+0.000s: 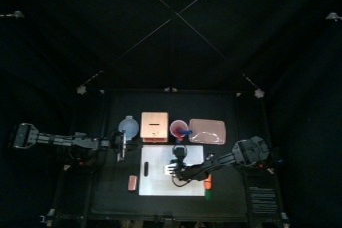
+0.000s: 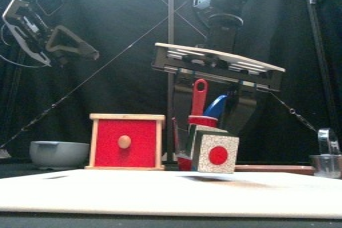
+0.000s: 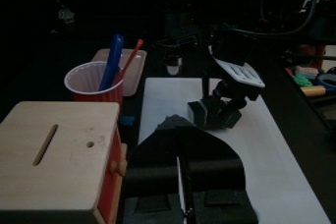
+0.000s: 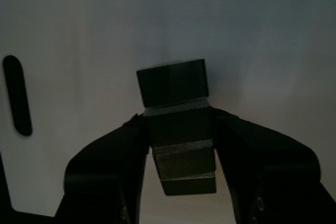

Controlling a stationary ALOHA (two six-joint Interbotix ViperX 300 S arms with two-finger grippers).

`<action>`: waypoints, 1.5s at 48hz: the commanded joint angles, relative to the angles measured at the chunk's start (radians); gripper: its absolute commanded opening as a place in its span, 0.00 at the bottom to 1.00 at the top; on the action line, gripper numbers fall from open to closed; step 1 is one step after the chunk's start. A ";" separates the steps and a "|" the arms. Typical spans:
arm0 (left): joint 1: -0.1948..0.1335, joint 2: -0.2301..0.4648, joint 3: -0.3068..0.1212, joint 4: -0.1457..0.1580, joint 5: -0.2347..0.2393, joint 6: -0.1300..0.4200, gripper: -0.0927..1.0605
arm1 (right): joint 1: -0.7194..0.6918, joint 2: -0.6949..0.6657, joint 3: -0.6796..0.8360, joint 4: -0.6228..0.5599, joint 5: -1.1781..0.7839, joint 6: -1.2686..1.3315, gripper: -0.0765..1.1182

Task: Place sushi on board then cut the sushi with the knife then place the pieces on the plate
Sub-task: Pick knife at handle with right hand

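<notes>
Sushi roll (image 4: 176,85) clamped in the right gripper (image 4: 180,118), jaws narrowed round it, low over the white cutting board (image 4: 269,41), placed for slicing.

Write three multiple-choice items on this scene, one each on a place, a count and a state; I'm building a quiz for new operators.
1. Where does the red cup stand?
A: on the white board
B: between the wooden box and the pink tray
C: on top of the wooden box

2. How many toy knives are in the cup?
A: none
B: one
C: two

3. What is the right pincer doing?
A: clamping the sushi roll
B: gripping a knife
C: hanging open, away from the board

Answers:
1 B, the top view shows box and tray flanking it.
2 C, a blue knife and a red knife stick out.
3 A, its jaws hug the roll over the board.
</notes>
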 commanded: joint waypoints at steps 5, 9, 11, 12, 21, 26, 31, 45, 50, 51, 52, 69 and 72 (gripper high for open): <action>0.002 0.000 -0.011 0.003 -0.002 0.002 0.05 | -0.008 -0.028 -0.025 -0.012 0.002 -0.003 0.76; 0.002 0.000 -0.009 0.003 -0.002 0.002 0.05 | -0.003 -0.034 -0.020 -0.012 0.011 -0.002 0.76; 0.002 0.000 -0.008 0.003 0.000 0.002 0.05 | -0.002 -0.040 -0.018 -0.014 0.023 -0.002 0.76; 0.002 0.000 -0.008 0.003 -0.002 0.002 0.05 | -0.002 -0.041 -0.017 -0.014 0.029 -0.002 0.76; 0.002 0.000 -0.006 0.003 -0.002 0.000 0.05 | 0.008 -0.077 -0.009 -0.049 0.067 -0.008 0.76; 0.002 0.000 -0.006 0.002 0.000 0.002 0.05 | 0.026 -0.107 0.015 -0.089 0.064 -0.009 0.76; 0.002 -0.002 -0.008 0.002 -0.002 0.000 0.05 | 0.048 -0.147 0.048 -0.129 0.052 -0.005 0.76; 0.002 -0.002 -0.008 0.000 -0.002 0.000 0.05 | 0.100 -0.275 0.172 -0.178 0.023 -0.011 0.76; 0.002 -0.002 -0.008 -0.002 -0.002 0.000 0.05 | 0.115 -0.336 0.235 -0.204 0.020 -0.015 0.76; 0.002 -0.002 -0.008 -0.002 -0.002 0.000 0.05 | 0.115 -0.348 0.249 -0.213 0.020 -0.018 0.76; 0.005 -0.002 -0.009 -0.002 -0.002 0.000 0.05 | 0.115 -0.364 0.262 -0.224 0.018 -0.021 0.76; 0.015 -0.003 -0.017 -0.002 -0.003 -0.002 0.05 | 0.014 -0.603 0.491 -0.272 -0.140 -0.265 0.76; 0.015 -0.003 -0.017 -0.002 -0.005 -0.002 0.05 | -0.018 -0.643 0.511 -0.279 -0.153 -0.328 0.76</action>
